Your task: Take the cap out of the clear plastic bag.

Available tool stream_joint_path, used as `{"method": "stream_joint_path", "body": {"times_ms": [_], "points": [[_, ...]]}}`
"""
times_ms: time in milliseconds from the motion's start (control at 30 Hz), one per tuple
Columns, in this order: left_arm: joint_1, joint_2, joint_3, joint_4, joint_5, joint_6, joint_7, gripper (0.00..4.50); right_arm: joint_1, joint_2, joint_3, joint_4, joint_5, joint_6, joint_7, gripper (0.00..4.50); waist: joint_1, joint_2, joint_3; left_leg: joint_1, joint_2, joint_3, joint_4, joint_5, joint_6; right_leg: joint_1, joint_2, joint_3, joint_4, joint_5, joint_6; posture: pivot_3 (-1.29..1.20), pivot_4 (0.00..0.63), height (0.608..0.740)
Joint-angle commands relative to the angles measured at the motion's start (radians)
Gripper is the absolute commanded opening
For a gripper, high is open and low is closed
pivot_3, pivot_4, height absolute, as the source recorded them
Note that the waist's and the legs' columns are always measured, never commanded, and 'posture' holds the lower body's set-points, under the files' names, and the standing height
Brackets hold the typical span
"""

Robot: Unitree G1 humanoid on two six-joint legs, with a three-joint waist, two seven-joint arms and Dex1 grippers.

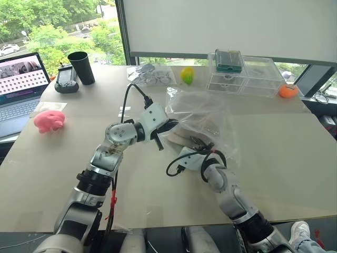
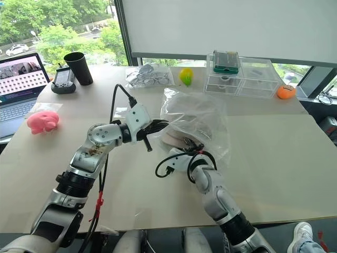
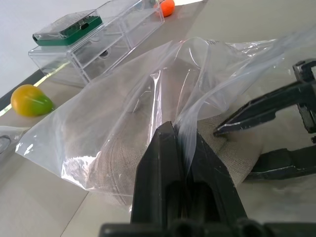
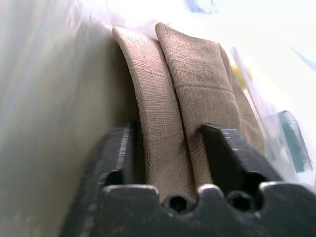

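Note:
The clear plastic bag lies crumpled at the middle of the table, with the beige cap partly inside it and the brim end sticking out of the mouth. My left gripper is shut on the bag's upper film at the opening and holds it lifted off the cap. My right gripper reaches in level from the near side. A fold of the cap's edge fills the space between its two fingers, which press on the cloth from both sides.
At the table's far side stand a clear drawer box, an orange ball, a yellow-green fruit and a small bag with glasses. On the left are a pink plush toy, a laptop and a black cup.

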Motion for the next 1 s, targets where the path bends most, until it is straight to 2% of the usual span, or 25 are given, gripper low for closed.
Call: {"method": "stream_joint_path", "body": {"times_ms": [33,67,333,733,900,967,1000], "points": [[-0.019,0.001,0.017,-0.019,0.002,-0.008,0.013,0.0,-0.001,0.007,-0.026,-0.027,0.002,-0.011,0.002,0.71,0.0,0.0,0.0,0.0,0.0,0.0,0.0,0.0,0.0,0.0,0.0,0.0,0.0,0.0,0.0,0.0,0.15,0.74],[-0.02,0.001,0.018,-0.019,0.001,-0.007,0.014,0.0,-0.001,0.009,-0.029,-0.028,0.002,-0.01,0.002,0.48,-0.001,0.0,0.0,0.0,0.0,0.0,0.0,0.0,0.0,0.0,0.0,0.0,0.0,0.0,0.0,0.0,0.15,0.74],[-0.015,0.005,0.012,-0.021,0.004,-0.007,0.012,0.0,-0.005,0.057,-0.087,-0.103,0.057,0.003,0.039,0.48,-0.001,0.0,0.0,0.0,0.0,0.0,0.0,0.0,0.0,0.0,0.0,0.0,0.0,0.0,0.0,0.0,0.15,0.74],[-0.021,0.017,0.009,-0.003,0.007,-0.012,0.0,0.0,0.041,0.105,-0.129,-0.382,0.227,0.094,0.238,0.48,-0.001,0.0,0.0,0.0,0.0,0.0,0.0,0.0,0.0,0.0,0.0,0.0,0.0,0.0,0.0,0.0,0.15,0.74],[-0.026,0.02,0.009,0.012,0.009,-0.02,-0.002,0.0,0.062,0.076,-0.121,-0.38,0.205,0.109,0.252,0.48,0.0,0.0,0.0,0.0,0.0,0.0,0.0,0.0,0.0,0.0,0.0,0.0,0.0,0.0,0.0,0.0,0.15,0.74],[-0.026,0.02,0.009,0.013,0.01,-0.021,-0.002,0.0,0.068,0.068,-0.116,-0.371,0.196,0.103,0.245,0.01,0.0,0.0,0.0,0.0,0.0,0.0,0.0,0.0,0.0,0.0,0.0,0.0,0.0,0.0,0.0,0.0,0.15,0.74],[-0.025,0.02,0.01,0.013,0.009,-0.02,-0.002,0.0,0.069,0.066,-0.114,-0.371,0.196,0.103,0.245,0.01,0.0,0.0,0.0,0.0,0.0,0.0,0.0,0.0,0.0,0.0,0.0,0.0,0.0,0.0,0.0,0.0,0.15,0.74]]}}
